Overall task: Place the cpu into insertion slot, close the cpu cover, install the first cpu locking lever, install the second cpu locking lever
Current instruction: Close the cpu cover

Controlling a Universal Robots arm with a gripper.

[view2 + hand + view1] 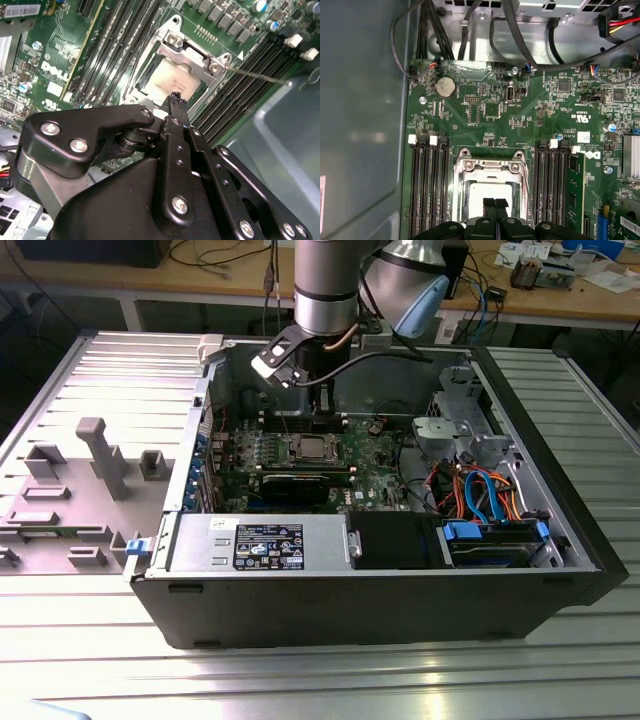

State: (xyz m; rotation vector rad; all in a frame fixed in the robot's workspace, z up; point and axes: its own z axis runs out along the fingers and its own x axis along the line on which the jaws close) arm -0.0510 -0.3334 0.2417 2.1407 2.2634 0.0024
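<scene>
Gripper (pixel 495 204) right over the socket here, its two black fingertips (pixel 489 204) pressed together with nothing between them. In both wrist views they hang just above the pale metal top of the cpu (pixel 487 192); whether they touch it, I cannot tell.

The cpu is seated in the insertion slot (pixel 308 437), and the cpu cover (pixel 490 167) looks to be folded down around it, its window framing the chip.

In the second wrist view a thin wire lever (pixel 255 75) angles away from the socket corner, out across the memory slots (pixel 240 90). To my eye it is not hooked down.

Here is the danger as I judge it:
- **Slipping:** the tips are narrow and smooth and the lever is thin and springy, so a push slightly off its line could let it slide off and flick up.
- **Pressing the chip:** coming down too far would load the cpu, and the contacts under it, directly.
- **Straying sideways:** the memory slots flank the socket closely on the green motherboard (pixel 485 110), so a slip could rake them.
- **Cover lifting:** if it is not fully flat, a lever forced over it could jam.
</scene>
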